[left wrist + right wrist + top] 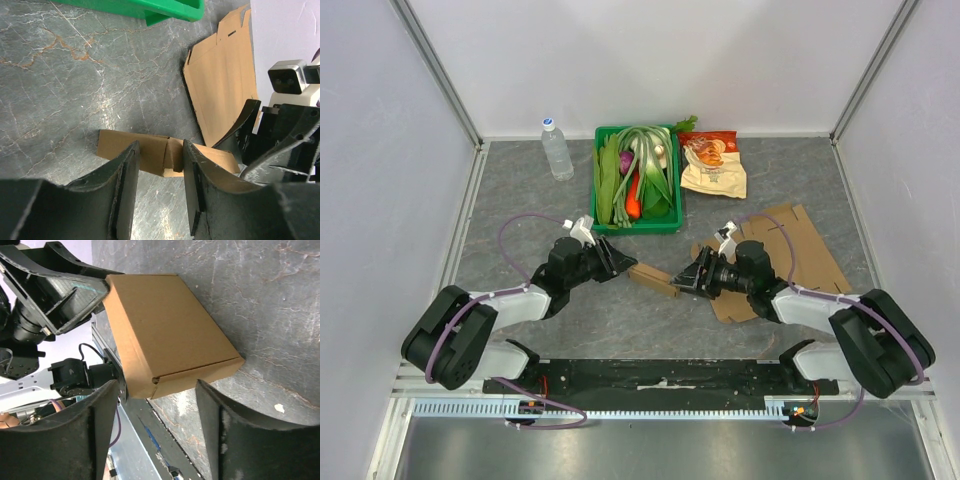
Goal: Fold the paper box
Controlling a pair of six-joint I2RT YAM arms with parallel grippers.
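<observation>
- The near edge of the folded brown cardboard box [117, 147] is covered by the black fingers [125, 185] of the left gripper [160, 150]; contact there cannot be judged.
- Behind that box, the green plastic crate [150, 7] is cut off by the frame's top edge.
- Right of the box, the flat brown cardboard sheet [820, 262] is partly hidden under the right arm [810, 305].

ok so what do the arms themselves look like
Both the left arm and right arm have white links and bulky black joints, each trailed by a purple cable. Each wrist carries a small white camera. The fingers are black, curved and scuffed.
</observation>
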